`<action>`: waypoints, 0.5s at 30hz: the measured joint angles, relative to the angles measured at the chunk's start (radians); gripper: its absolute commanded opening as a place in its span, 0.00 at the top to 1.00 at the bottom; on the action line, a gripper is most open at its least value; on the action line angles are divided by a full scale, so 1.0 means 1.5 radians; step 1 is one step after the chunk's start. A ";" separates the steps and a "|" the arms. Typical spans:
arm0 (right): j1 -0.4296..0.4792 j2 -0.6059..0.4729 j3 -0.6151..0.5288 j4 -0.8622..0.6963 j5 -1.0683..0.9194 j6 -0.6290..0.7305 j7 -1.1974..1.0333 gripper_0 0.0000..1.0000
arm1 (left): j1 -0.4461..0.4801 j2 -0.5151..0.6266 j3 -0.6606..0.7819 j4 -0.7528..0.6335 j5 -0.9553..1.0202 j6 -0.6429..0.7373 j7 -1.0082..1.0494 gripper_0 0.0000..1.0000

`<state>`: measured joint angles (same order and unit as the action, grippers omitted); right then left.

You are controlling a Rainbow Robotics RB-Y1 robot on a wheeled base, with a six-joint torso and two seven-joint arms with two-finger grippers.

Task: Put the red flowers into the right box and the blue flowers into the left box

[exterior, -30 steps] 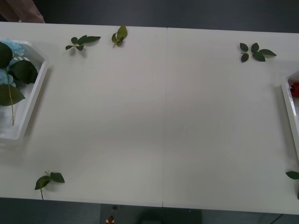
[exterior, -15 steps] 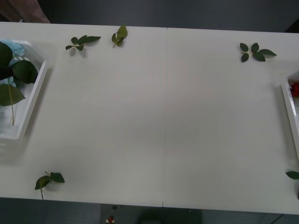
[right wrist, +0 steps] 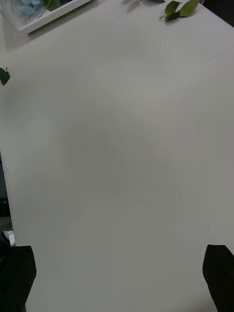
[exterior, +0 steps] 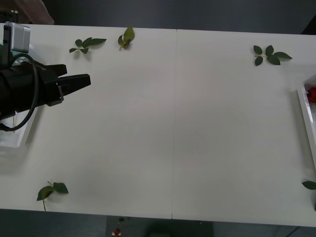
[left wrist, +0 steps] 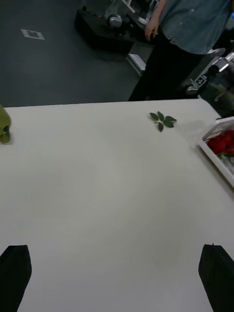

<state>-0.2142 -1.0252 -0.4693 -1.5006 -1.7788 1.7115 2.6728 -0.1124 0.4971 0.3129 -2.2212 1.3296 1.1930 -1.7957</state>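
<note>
Our left gripper point(exterior: 79, 82) has just swung in over the left box point(exterior: 19, 139), fingers point(left wrist: 14, 273) spread and empty. Red flowers point(left wrist: 225, 142) lie in the right box point(exterior: 305, 111); we judge the sorting done.

The counter point(exterior: 173, 123) is surfaced in a smooth, matt white laminate (a faint seam is seen across it). The right box point(left wrist: 214, 153) is moulded in smooth white plastic, and the red flowers point(left wrist: 224, 142) look like soft cloth. The left pincer point(exterior: 74, 81) is cased in matt black plastic.
</note>
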 measured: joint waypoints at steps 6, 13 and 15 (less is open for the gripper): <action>0.000 0.000 0.000 0.000 0.000 0.000 0.000 0.00 | -0.003 -0.018 -0.003 0.001 0.072 0.002 -0.029 0.00; 0.000 0.000 0.000 0.000 0.000 0.000 0.000 0.00 | -0.003 0.045 -0.059 0.011 0.162 -0.033 -0.083 0.00; 0.000 0.000 0.000 0.000 0.000 0.000 0.000 0.00 | -0.003 0.083 -0.085 0.011 0.190 -0.059 -0.083 0.00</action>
<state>-0.2142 -1.0252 -0.4693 -1.5006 -1.7788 1.7115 2.6728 -0.1161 0.6209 0.1848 -2.2046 1.6141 1.1048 -1.9207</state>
